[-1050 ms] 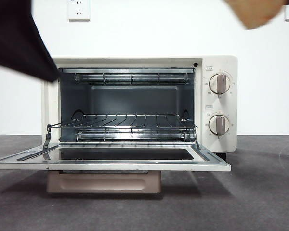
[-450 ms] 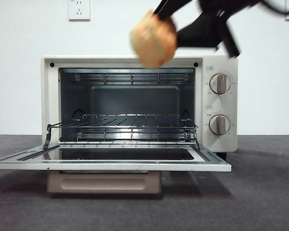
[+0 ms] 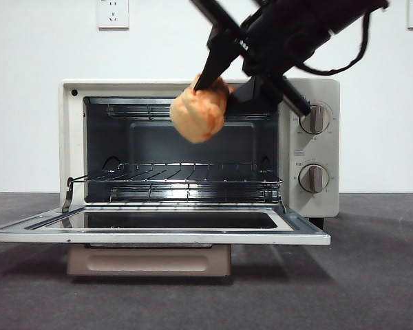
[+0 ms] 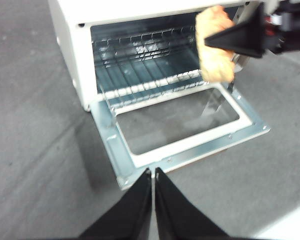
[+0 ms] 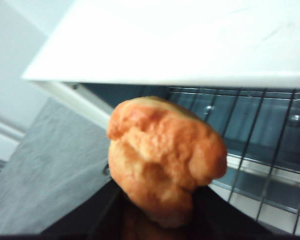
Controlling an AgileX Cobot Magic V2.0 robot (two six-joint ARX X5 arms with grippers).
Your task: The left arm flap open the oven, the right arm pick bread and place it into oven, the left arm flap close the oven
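Observation:
The cream-white oven [image 3: 315, 148] stands open, its glass door [image 3: 158, 223] folded flat toward the front, the wire rack [image 3: 186, 177] bare inside. My right gripper [image 3: 213, 86] comes in from the upper right, shut on the golden-orange bread [image 3: 198, 114], and holds it in the air in front of the upper part of the oven's opening. The bread fills the right wrist view [image 5: 162, 157], with the oven's top edge and rack behind it. It also shows in the left wrist view [image 4: 215, 42]. My left gripper [image 4: 153, 175] is shut and empty, hanging back above the table in front of the open door [image 4: 182, 150].
The oven has two round knobs [image 3: 314, 119] on its right panel. The dark grey table [image 3: 372, 275] spreads around the oven. A white wall with a socket [image 3: 113, 12] stands behind.
My right gripper has carried the bread in from the upper right, down and left, to the front of the oven's opening. The dark arm at the upper left has left the front view.

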